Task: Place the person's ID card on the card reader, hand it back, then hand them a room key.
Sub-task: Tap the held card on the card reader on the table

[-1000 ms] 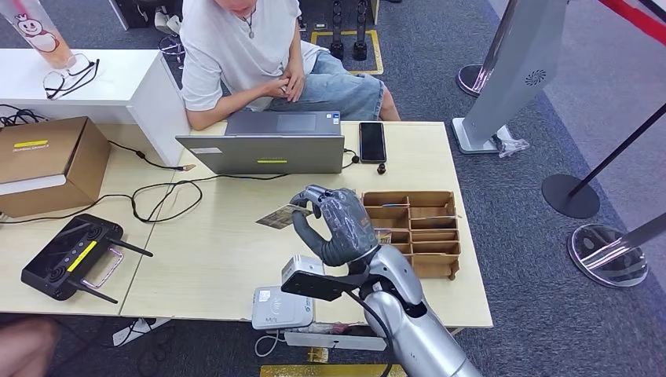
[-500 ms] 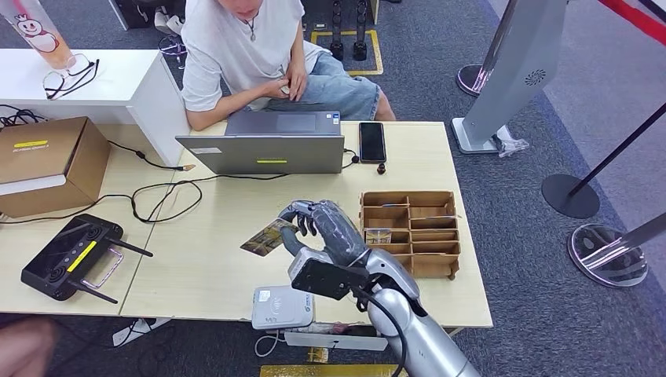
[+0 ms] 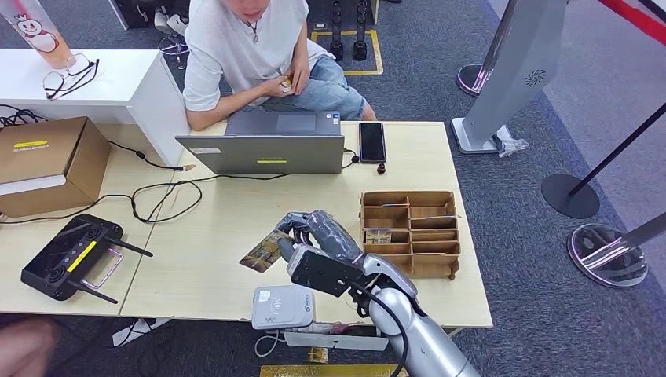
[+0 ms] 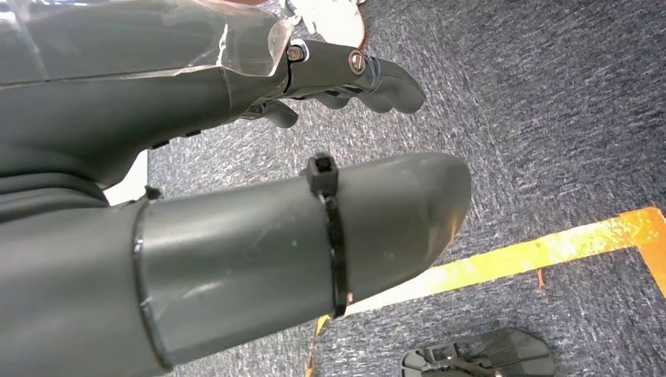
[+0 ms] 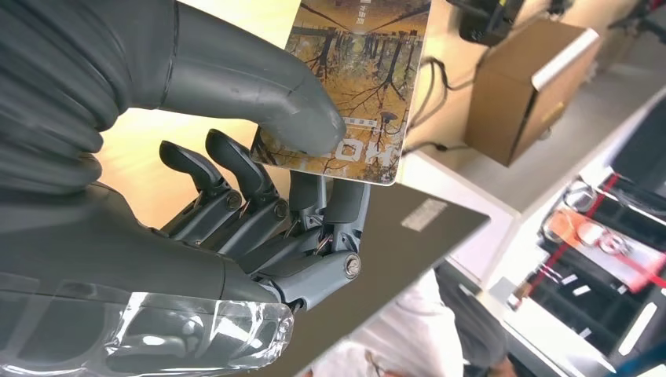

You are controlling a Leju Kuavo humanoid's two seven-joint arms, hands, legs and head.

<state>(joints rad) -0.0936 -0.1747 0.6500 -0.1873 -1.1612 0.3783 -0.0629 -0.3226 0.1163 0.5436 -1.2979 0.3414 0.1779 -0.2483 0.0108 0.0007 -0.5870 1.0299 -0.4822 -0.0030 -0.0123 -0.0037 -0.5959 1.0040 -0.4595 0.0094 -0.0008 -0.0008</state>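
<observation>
Here the right robot hand (image 3: 318, 232) pinches the ID card (image 3: 265, 250) above the table (image 3: 212, 228).

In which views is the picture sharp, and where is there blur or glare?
Head view: evenly lit and sharp; the right hand and the card it holds read clearly. Right wrist view: the card print is sharp, the background past the cardboard box is soft, and clear tape on the hand glints. Left wrist view: the left hand up close, carpet in focus.
</observation>
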